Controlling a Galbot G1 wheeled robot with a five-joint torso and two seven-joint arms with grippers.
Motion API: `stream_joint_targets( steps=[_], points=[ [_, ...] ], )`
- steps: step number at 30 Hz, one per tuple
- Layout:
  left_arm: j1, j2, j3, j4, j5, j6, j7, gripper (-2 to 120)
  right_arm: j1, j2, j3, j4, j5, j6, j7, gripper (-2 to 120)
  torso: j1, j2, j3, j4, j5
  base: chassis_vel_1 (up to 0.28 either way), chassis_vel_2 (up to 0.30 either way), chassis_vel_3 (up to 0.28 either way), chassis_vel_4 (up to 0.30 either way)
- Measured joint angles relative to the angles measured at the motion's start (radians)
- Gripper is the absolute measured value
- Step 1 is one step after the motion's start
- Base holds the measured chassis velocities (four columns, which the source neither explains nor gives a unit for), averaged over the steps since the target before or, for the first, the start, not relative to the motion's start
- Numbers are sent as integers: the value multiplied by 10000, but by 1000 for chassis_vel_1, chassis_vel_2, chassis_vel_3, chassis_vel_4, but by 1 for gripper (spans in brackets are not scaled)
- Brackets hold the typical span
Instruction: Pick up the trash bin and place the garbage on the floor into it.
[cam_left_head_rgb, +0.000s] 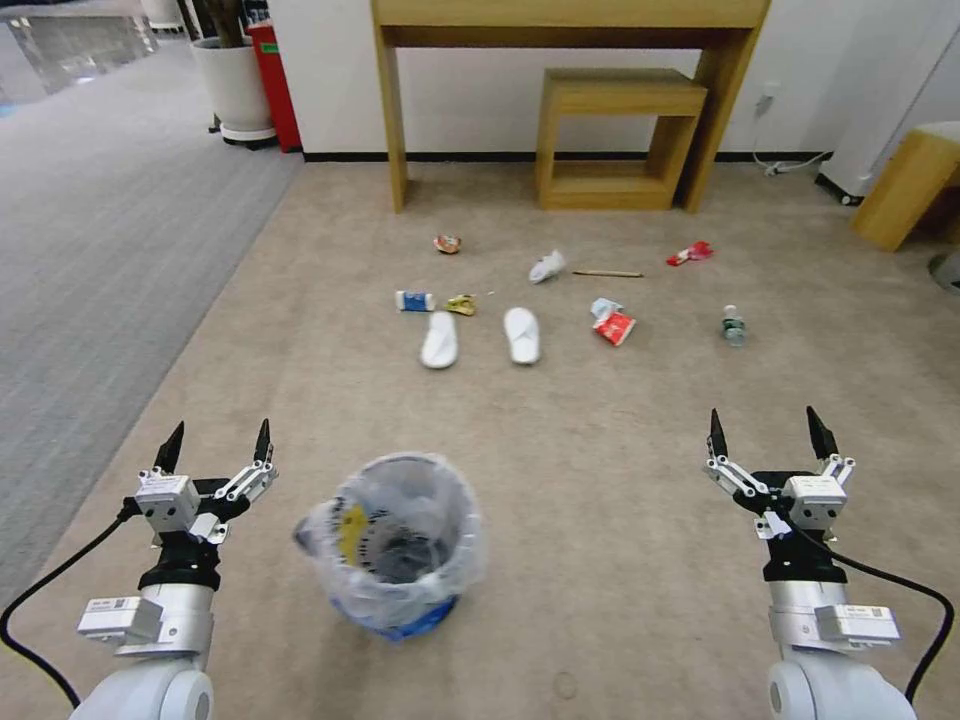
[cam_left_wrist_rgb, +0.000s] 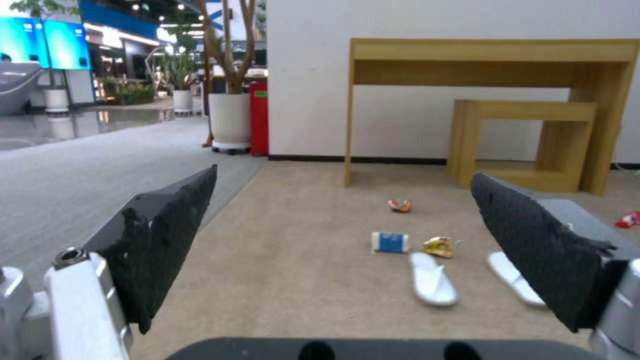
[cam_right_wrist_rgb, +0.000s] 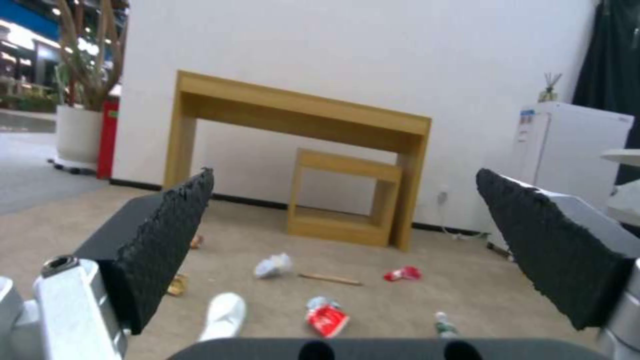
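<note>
While both of my arms are held low at the near edge of the scene, my left gripper (cam_left_head_rgb: 217, 443) sits at near left and my right gripper (cam_left_head_rgb: 766, 432) at near right, each with its jaws spread wide and holding nothing. Both hover above the floor (cam_left_head_rgb: 620, 480), a beige short-pile carpet.

The trash bin (cam_left_head_rgb: 395, 545) stands upright on the floor between the two grippers, nearer the left one and apart from it. Its crinkled clear liner folds over the rim, and the blue body shows at the bottom.

The garbage lies scattered farther off, well apart from the bin:
- two white slippers (cam_left_head_rgb: 478, 338) side by side, centre;
- a blue paper cup (cam_left_head_rgb: 414, 300) on its side, left of centre, with a yellow wrapper (cam_left_head_rgb: 461, 305) just beside it;
- a small reddish wrapper (cam_left_head_rgb: 447, 243) farther back;
- a white tissue (cam_left_head_rgb: 547, 266) with a wooden stick (cam_left_head_rgb: 607, 273) just to its right;
- a red carton (cam_left_head_rgb: 614, 327) touching a pale crumpled item, right of centre;
- a clear bottle (cam_left_head_rgb: 733, 326) on its side at right;
- a red wrapper (cam_left_head_rgb: 690, 253) at far right.

Beyond the litter, a wooden desk (cam_left_head_rgb: 570, 20) stands against the white wall, with a smaller wooden stool (cam_left_head_rgb: 617, 95) under it. Grey ribbed carpet (cam_left_head_rgb: 100, 250) borders the beige area on the left.
</note>
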Motion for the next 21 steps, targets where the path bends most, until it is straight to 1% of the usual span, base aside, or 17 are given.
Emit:
stream_joint_targets(
  steps=[1, 2, 4, 5, 7, 9, 10, 13, 14, 17, 18, 19, 20, 21],
  points=[
    [0, 0, 0, 0, 0, 0, 0, 100, 0, 0, 0, 0, 0, 0, 0, 100, 0, 0, 0, 0, 0, 167, 179, -220, -248],
    [10, 11, 0, -8, 33, 30, -5, 100, 10, -4, 0, -5, 7, 27, 0, 100, 0, -1, 0, 1, -11, 167, 95, -77, -127],
    [31, 67, 16, -107, 132, 173, -30, 100, 35, -23, 0, -27, 19, 58, 4, 100, 0, 0, -1, 0, 5, 57, 51, -43, -53],
    [31, 67, 16, -107, 132, 173, -30, 100, 35, -23, 0, -27, 19, 58, 4, 100, 0, 0, -1, 0, 5, 57, 7, -10, -53],
    [70, 209, 61, -228, 245, 487, -36, 100, 53, -62, 10, -57, 21, 82, 9, 100, 0, 0, 0, -3, 1, -48, -37, 18, 29],
    [105, 368, 90, -357, 272, 818, -35, 100, 65, -86, 15, -81, 23, 110, 12, 100, 0, 0, 0, -4, 7, -91, -53, 50, 52],
    [105, 368, 90, -357, 272, 818, -35, 100, 65, -86, 15, -81, 23, 110, 12, 100, 0, 0, 0, -4, 7, -86, -53, 48, 45],
    [162, 629, 221, -536, 218, 1627, -130, 100, 84, -117, 15, -108, 30, 140, 12, 100, 0, 0, 0, -3, 2, -27, -46, 18, 20],
    [162, 629, 221, -536, 218, 1627, -130, 100, 84, -117, 15, -108, 30, 140, 12, 100, 0, 0, 0, -3, 2, 0, 0, 0, 0],
    [232, 866, 413, -671, 157, 2315, -204, 100, 103, -185, 22, -117, 62, 157, 12, 100, 0, 0, 0, -1, -3, 0, 0, 0, 0],
    [232, 866, 413, -671, 157, 2315, -204, 100, 103, -185, 22, -117, 62, 157, 12, 100, 0, 0, 0, -1, -3, 0, 0, 0, 0],
    [265, 1003, 533, -770, 33, 2666, -234, 100, 110, -234, 33, -129, 87, 160, 12, 100, 0, 0, 0, -1, -2, 0, 0, 0, 0],
    [271, 1068, 596, -831, -100, 2832, -255, 100, 115, -261, 39, -133, 100, 161, 12, 100, 0, 0, 0, -1, -2, 0, 0, 0, 0],
    [272, 1187, 711, -958, -446, 3131, -283, 100, 128, -305, 45, -141, 117, 163, 12, 100, 0, 0, 0, -1, 0, 0, 0, 0, 0]
  ],
)
